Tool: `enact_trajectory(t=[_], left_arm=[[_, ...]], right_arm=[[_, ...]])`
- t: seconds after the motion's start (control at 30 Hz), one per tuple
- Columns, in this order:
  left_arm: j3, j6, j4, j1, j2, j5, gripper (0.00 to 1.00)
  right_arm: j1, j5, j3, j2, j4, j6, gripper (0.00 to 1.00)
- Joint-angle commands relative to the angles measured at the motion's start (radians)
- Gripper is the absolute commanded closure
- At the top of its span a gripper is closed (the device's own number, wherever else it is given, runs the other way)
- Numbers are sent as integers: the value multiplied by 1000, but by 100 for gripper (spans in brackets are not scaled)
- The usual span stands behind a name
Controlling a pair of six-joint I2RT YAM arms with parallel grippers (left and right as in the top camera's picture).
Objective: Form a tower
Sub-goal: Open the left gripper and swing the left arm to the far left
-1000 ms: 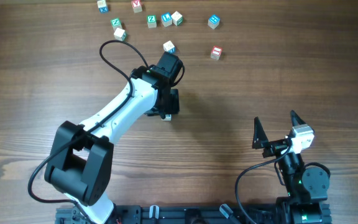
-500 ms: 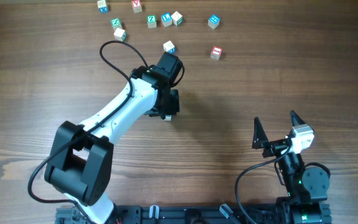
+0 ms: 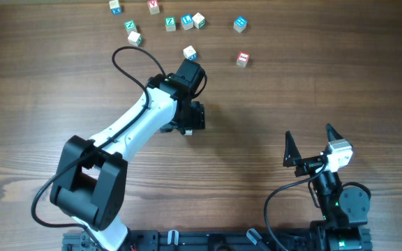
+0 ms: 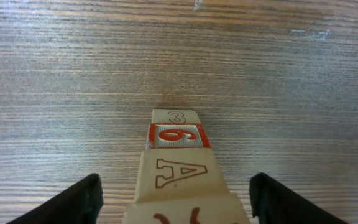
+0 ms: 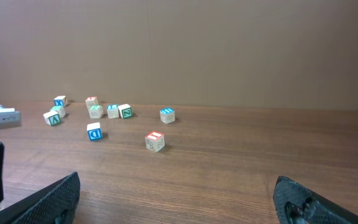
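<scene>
The tower [image 4: 178, 171] is a one-cube-wide stack of pale wooden letter cubes, seen from above in the left wrist view. A cube lettered A sits under the top cube, and a red-faced cube [image 4: 178, 135] lies lower. My left gripper [image 4: 176, 193] stands open around the top of the stack, with a gap between each finger and the cube. From overhead the left gripper [image 3: 192, 115] covers nearly all of the tower [image 3: 186, 131]. My right gripper [image 3: 309, 143] is open and holds nothing near the table's front right; its wrist view shows the right gripper [image 5: 182, 199] over bare wood.
Several loose letter cubes lie along the table's far edge, among them a blue-lettered cube [image 3: 190, 52], a red-lettered cube [image 3: 242, 58] and a blue-faced cube [image 3: 239, 24]. The left arm's black cable [image 3: 128, 63] loops to the left of the gripper.
The left gripper's jaws have spread apart and let go of the top cube of the stack. The right arm has not moved.
</scene>
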Motion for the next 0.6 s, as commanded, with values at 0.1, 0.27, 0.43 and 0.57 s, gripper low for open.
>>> enact_trajectory(t=[0.1, 0.27, 0.43, 0.57], left_arm=[[56, 26, 13, 23, 5, 6, 17], [202, 26, -11, 98, -16, 6, 17], [321, 29, -14, 211, -36, 6, 11], [342, 29, 5, 338, -37, 0, 5]], right_arm=[[2, 11, -1, -7, 3, 7, 0], [2, 11, -1, -7, 3, 6, 0], [2, 11, -1, -7, 3, 6, 0], [2, 11, -1, -7, 3, 6, 0]])
